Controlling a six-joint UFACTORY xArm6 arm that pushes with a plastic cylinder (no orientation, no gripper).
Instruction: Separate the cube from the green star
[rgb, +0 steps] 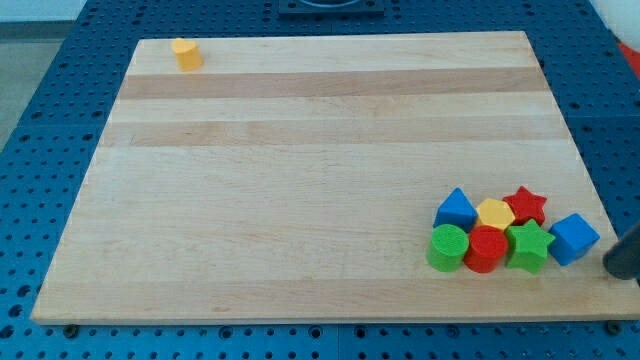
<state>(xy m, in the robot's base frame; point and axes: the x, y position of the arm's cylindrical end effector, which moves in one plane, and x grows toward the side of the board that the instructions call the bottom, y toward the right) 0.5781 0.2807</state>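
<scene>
my tip (612, 264) sits at the surface's (300, 200) right edge, just beside the blue cube (574, 238) touching the green star (529, 246). approach step; next, wedge between them. nothing grasped.

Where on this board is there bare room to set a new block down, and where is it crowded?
Free: the wide stretch of the wooden board between the yellow block at the view's top left and the cluster at bottom right. Crowded: the blue cube beside the green star, red star, red cylinder, green cylinder. My tip sits just right of the cube.
</scene>
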